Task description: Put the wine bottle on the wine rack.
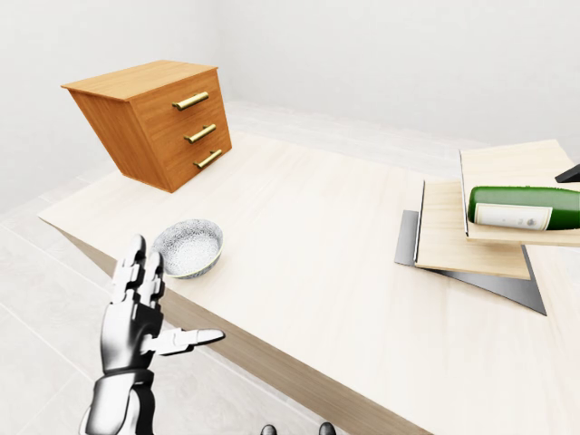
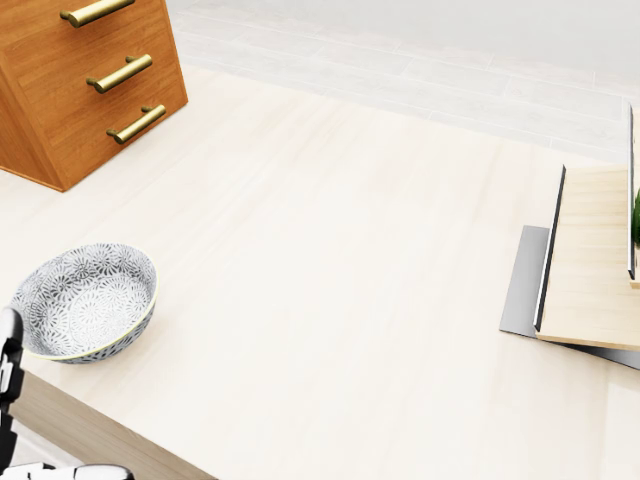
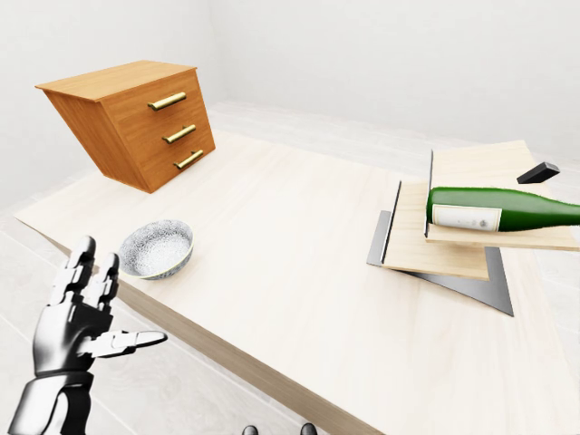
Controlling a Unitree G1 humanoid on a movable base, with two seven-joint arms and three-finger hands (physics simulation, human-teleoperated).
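Observation:
The green wine bottle (image 3: 507,208) with a white label lies on its side on the top board of the wine rack (image 3: 435,256), a stack of tilted pale wooden boards on a grey metal base at the right of the table. My left hand (image 1: 168,304) is open with its fingers spread. It hovers at the lower left, beside the table's near edge and far from the bottle. My right hand does not show. Two small dark tips (image 1: 324,428) peek up at the bottom edge of the left-eye view; I cannot tell what they are.
A patterned grey bowl (image 1: 188,247) sits near the table's (image 1: 317,227) left edge, just above my left hand. A tilted wooden chest with three brass-handled drawers (image 1: 154,118) stands at the table's upper left. A small black block (image 3: 538,172) lies by the rack's upper right.

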